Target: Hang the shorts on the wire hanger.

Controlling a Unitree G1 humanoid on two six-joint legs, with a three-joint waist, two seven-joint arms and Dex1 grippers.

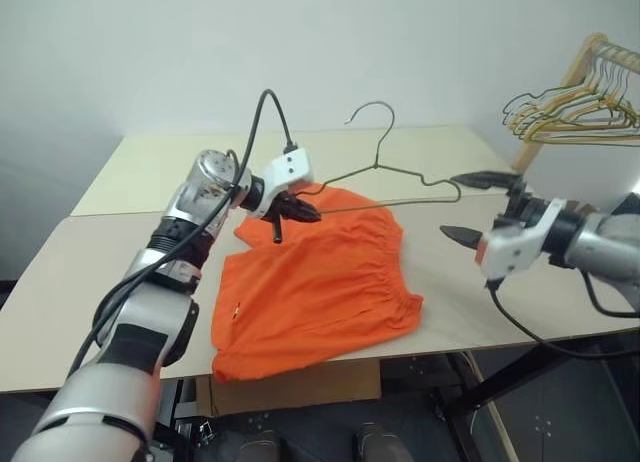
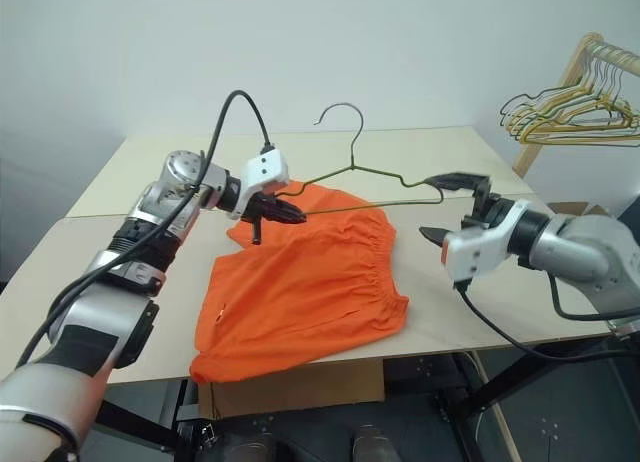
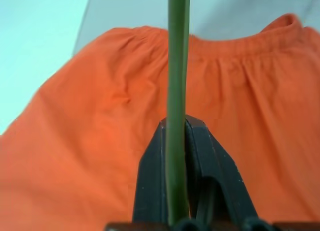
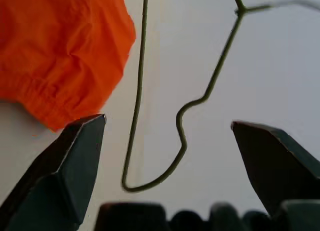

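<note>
The orange shorts (image 1: 310,292) lie spread flat on the table, waistband toward the right. Just above their far edge hangs the wire hanger (image 3: 178,66), tilted with its hook up. My left gripper (image 1: 300,212) is shut on the hanger's left end, and the wire runs between its closed fingers (image 3: 200,156) in the left wrist view. To the right of the shorts, my right gripper (image 1: 450,204) stands wide open. The hanger's right end (image 4: 137,91) lies just ahead of its spread fingertips and touches neither of them.
The beige table (image 1: 480,272) has bare surface behind and to both sides of the shorts. A wooden rack with a bunch of yellow and green hangers (image 1: 580,107) stands at the far right. A cardboard box (image 1: 300,387) sits under the table's front edge.
</note>
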